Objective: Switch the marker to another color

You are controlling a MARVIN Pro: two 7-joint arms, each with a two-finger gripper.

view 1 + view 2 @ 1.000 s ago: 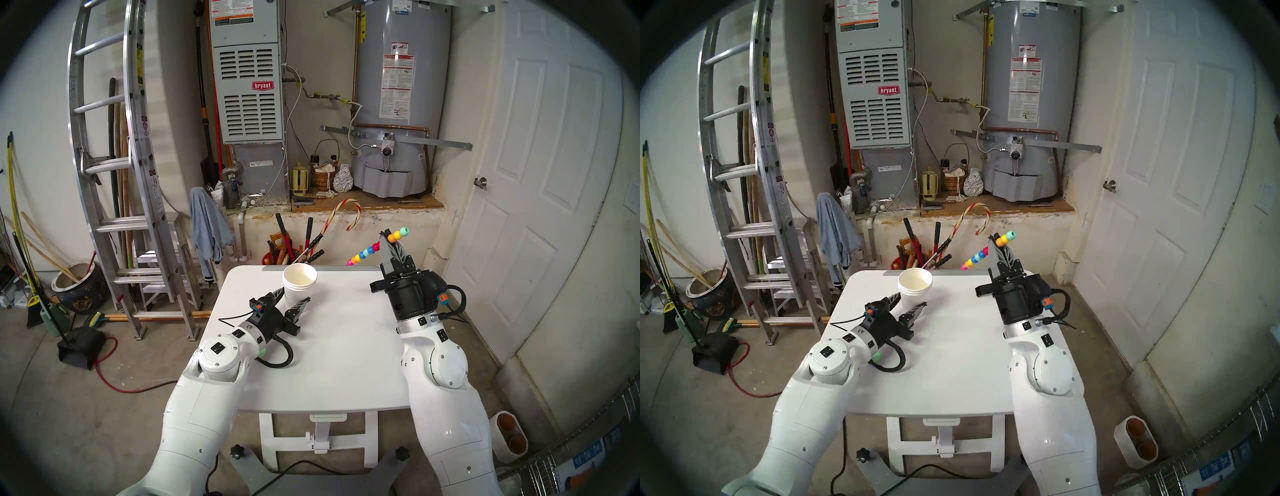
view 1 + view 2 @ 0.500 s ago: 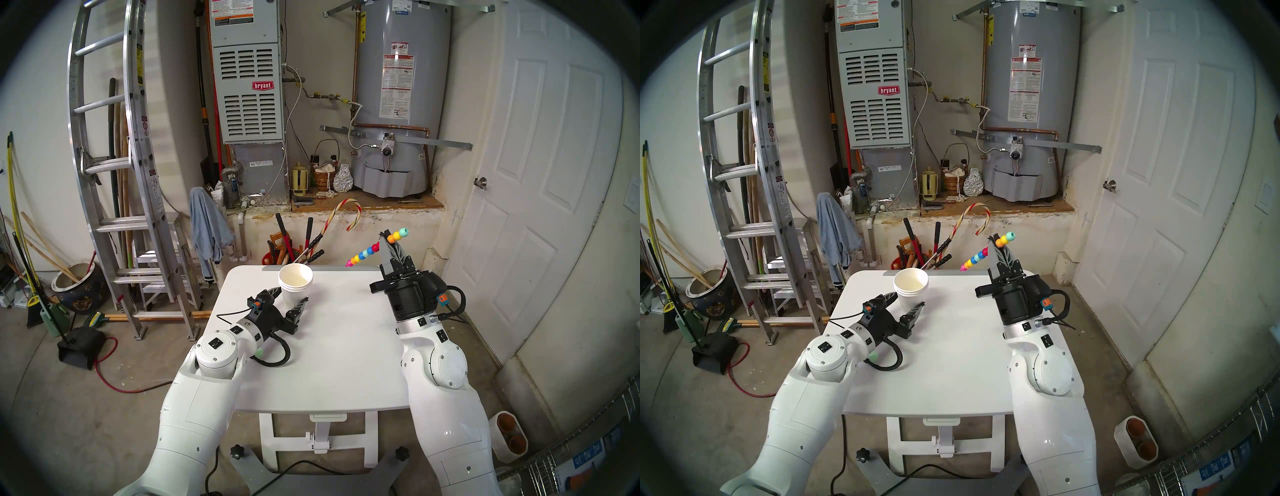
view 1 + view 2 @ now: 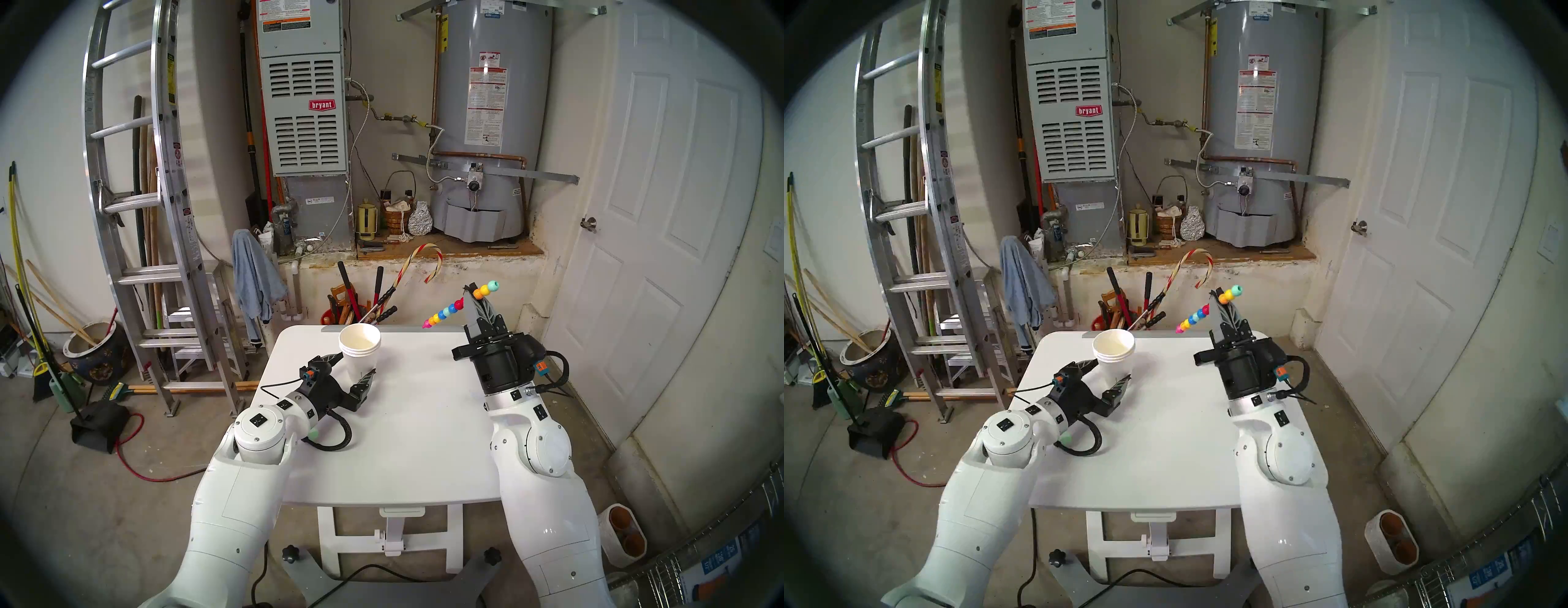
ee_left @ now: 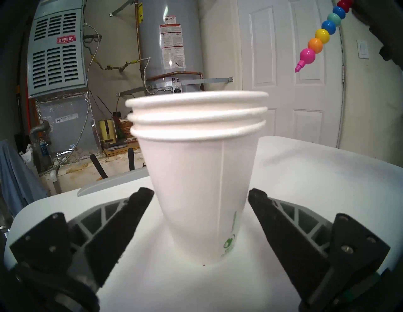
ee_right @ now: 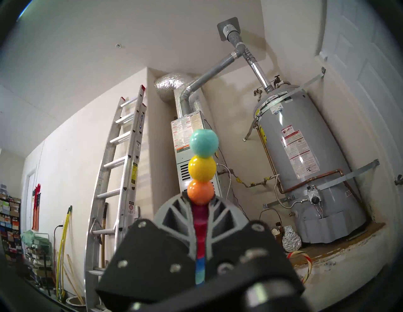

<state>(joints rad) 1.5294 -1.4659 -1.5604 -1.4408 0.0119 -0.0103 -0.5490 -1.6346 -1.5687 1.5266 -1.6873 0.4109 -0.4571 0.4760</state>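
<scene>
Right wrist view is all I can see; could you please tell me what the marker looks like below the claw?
Observer: Below the right claw, the marker continues through red, blue, teal, blue, yellow, orange and pink beads to a pink tip, slanting down toward the robot's left.
Operator: Thank you. Where is the left claw?
Observer: The left claw is open low over the table, one finger on each side of three stacked white paper cups.
Operator: Is anything in them?
Observer: The top cup looks empty from the head view.
</scene>
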